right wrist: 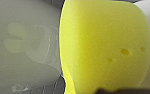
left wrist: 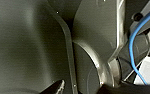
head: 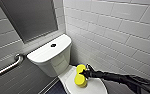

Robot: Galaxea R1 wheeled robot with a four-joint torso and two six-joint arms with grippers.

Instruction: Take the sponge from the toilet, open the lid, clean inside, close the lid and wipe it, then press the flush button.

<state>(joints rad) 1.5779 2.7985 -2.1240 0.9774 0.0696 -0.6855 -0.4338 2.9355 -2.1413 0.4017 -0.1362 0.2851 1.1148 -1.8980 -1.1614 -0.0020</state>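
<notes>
Head view is showing me a narrow room with white tiled walls (head: 116,32), a dark grey panel (head: 28,17) on the left wall and a strip of dark floor (head: 56,89) beside the bowl. I am counting one toilet (head: 51,60), its boxy tank standing in the corner, one flush button (head: 53,45) sitting in the middle of the tank top, and one metal grab bar (head: 8,66) running along the left wall. The lid (head: 97,86) is lying closed. One sponge (head: 80,80) is sitting over the back part of the lid, just in front of the tank. My right gripper (head: 84,73) is reaching in from the right, its fingers clamping the sponge at the waist so it is bulging at both ends. Right wrist view is showing the yellow foam close against glossy white; I cannot tell whether they are touching.
</notes>
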